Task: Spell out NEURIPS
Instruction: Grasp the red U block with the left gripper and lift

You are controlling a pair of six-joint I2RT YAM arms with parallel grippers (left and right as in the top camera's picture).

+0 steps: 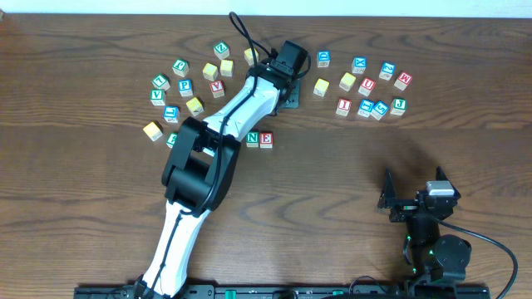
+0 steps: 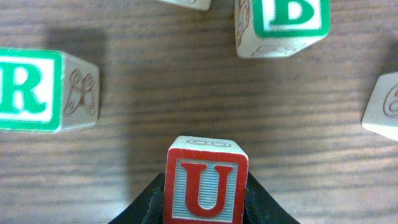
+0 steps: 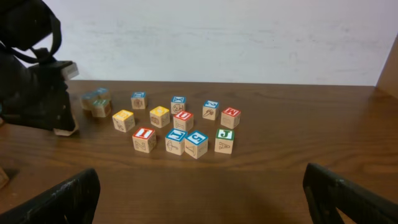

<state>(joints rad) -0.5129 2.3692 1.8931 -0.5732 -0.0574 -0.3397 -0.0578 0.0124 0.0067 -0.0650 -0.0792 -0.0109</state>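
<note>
My left gripper (image 2: 205,208) is shut on a red U block (image 2: 206,186) and holds it over the wood table. A green R block (image 2: 28,90) lies to its left and a green B block (image 2: 289,18) at the upper right. In the overhead view the left wrist (image 1: 285,71) covers the held block. A green N block (image 1: 252,139) and a red E block (image 1: 266,139) sit side by side mid-table. A blue P block (image 1: 185,86) lies in the left cluster and a red I block (image 1: 343,106) in the right cluster. My right gripper (image 3: 199,199) is open and empty.
Several loose letter blocks lie in a left cluster (image 1: 179,91) and a right cluster (image 1: 370,87), the latter also in the right wrist view (image 3: 180,124). The left arm (image 1: 208,158) stretches diagonally across the table. The right arm (image 1: 428,216) rests near the front right.
</note>
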